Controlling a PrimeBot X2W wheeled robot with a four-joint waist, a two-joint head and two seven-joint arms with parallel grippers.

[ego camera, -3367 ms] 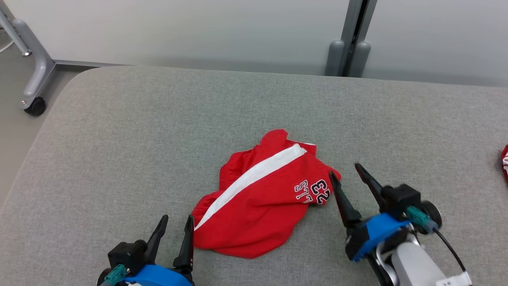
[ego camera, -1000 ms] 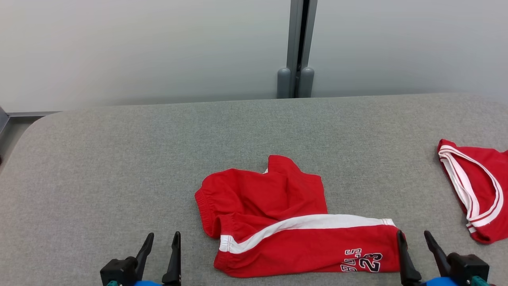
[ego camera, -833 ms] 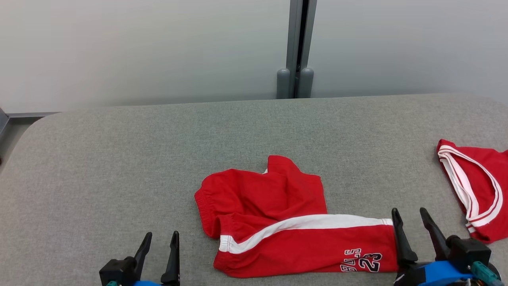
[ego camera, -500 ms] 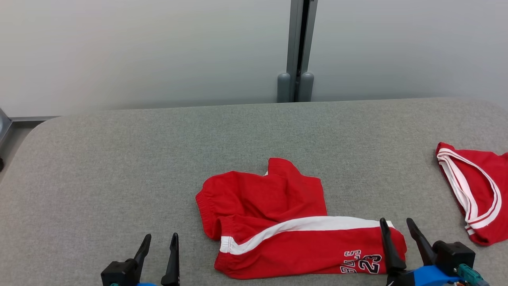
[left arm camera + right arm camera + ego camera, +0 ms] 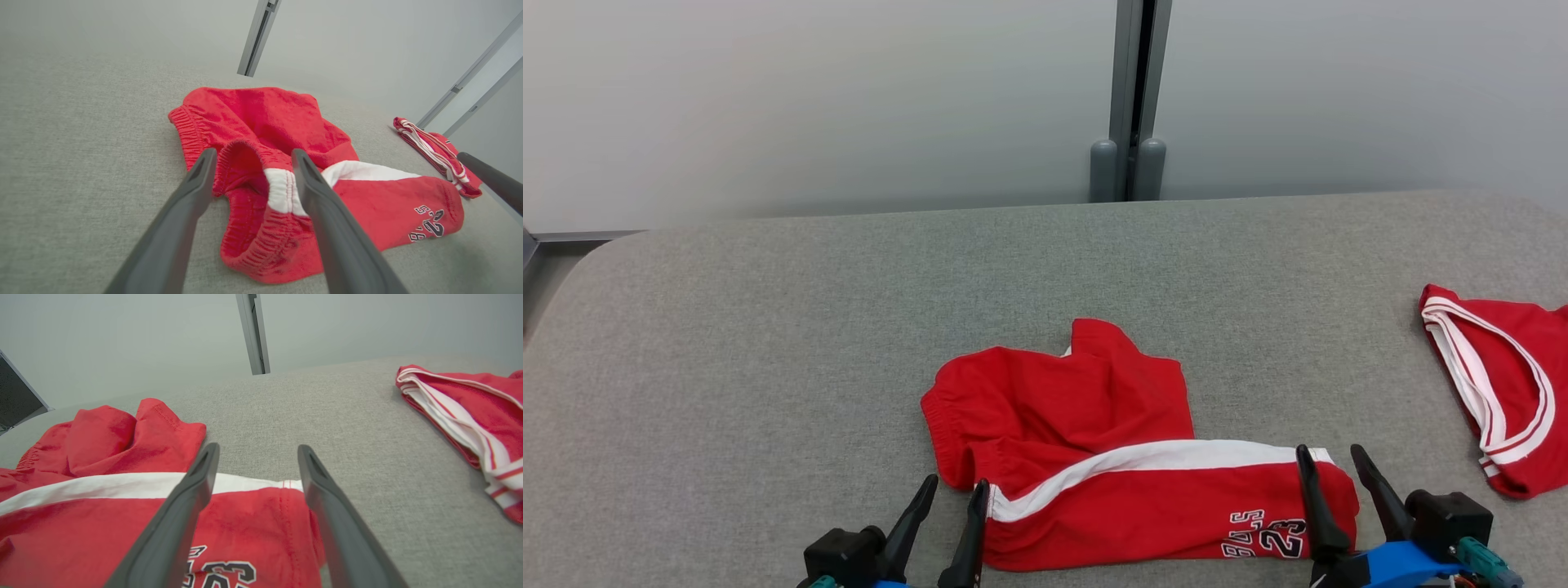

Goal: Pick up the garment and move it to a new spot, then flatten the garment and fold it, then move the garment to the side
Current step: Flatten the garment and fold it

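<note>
wall [image 5: 849, 98]: pale grey panels | post [image 5: 1131, 90]: grey, upright | table [image 5: 768, 278]: grey fabric

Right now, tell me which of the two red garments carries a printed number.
The red shorts in the middle, with a white stripe; the red garment at the right shows none.

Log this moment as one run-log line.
stage: pre-grasp | red shorts: rumpled on grey surface | left gripper: open at waistband end | right gripper: open at hem end | held: nothing
</note>
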